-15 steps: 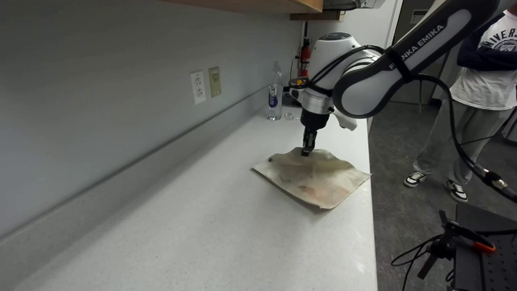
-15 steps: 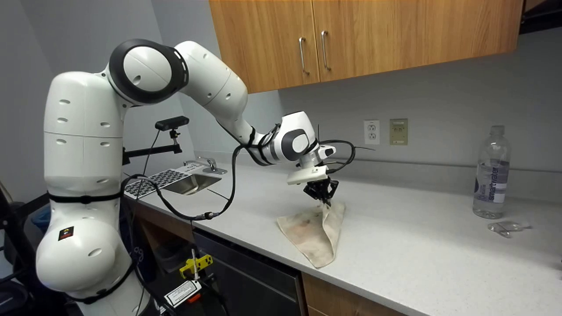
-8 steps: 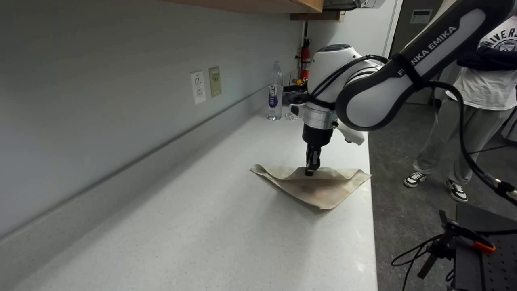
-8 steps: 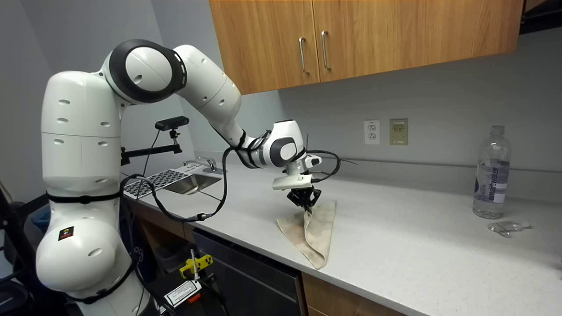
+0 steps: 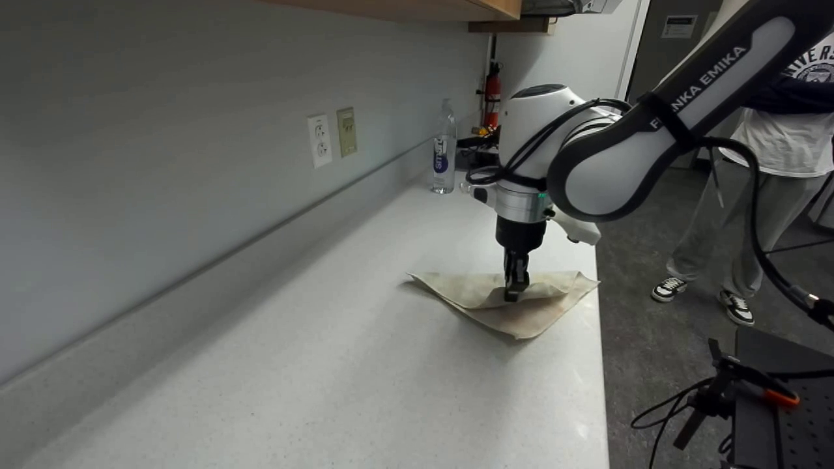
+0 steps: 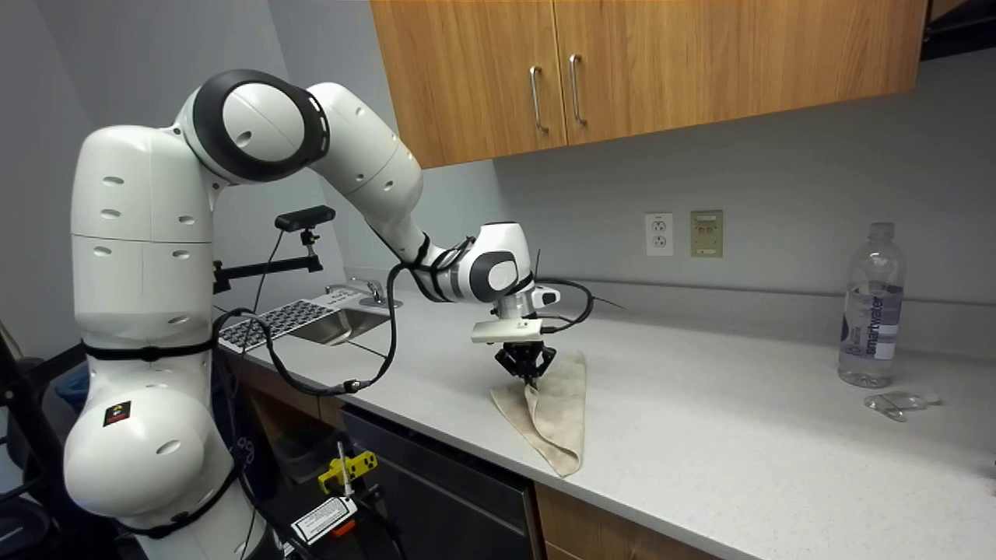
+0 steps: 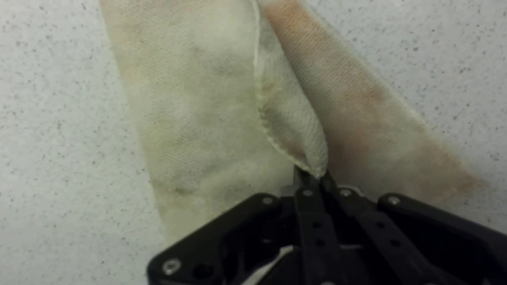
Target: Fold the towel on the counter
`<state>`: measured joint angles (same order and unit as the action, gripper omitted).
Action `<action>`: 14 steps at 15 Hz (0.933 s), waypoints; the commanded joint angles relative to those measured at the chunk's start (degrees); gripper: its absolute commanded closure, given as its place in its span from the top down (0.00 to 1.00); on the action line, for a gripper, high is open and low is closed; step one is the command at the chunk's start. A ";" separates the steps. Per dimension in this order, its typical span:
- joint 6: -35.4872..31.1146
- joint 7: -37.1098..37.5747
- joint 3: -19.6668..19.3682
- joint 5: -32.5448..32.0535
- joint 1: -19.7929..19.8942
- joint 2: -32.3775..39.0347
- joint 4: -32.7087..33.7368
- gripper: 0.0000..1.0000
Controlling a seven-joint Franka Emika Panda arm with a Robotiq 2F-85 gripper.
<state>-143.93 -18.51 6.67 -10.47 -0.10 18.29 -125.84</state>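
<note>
The beige towel point(image 5: 456, 286) lies on the pale counter point(image 5: 260, 365), partly doubled over. It also shows in an exterior view point(image 6: 568, 397). My gripper point(image 5: 513, 296) points down, low over the towel, and is shut on its edge. In the wrist view the gripper point(image 7: 317, 178) pinches the towel's hemmed edge, which curls up into the fingertips. The turned-over part of the towel point(image 7: 190, 118) lies left of the fingers, and the reddish-stained lower layer shows to the right. In an exterior view the gripper point(image 6: 531, 381) stands at the towel's raised fold.
A water bottle point(image 6: 871, 311) and a small clear object point(image 6: 899, 403) stand farther along the counter. A sink point(image 6: 342, 325) lies near the robot base. The wall with outlets point(image 5: 319, 140) runs along the back. A wooden cabinet point(image 6: 661, 70) hangs above. A person point(image 5: 775, 163) stands beyond the counter.
My gripper has carried the held towel edge across the towel, toward the robot base in an exterior view. The far part of the towel has turned over, and its opposite corner has stayed in place.
</note>
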 commanded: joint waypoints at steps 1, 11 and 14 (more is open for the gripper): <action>0.01 -1.62 0.82 3.38 0.11 -1.44 -1.02 0.01; 0.24 0.39 1.59 8.16 -0.44 -0.48 0.24 0.31; 1.22 0.50 1.83 8.52 -0.60 -1.08 0.14 0.42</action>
<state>-144.08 -18.20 8.33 -3.66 -0.10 18.28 -125.75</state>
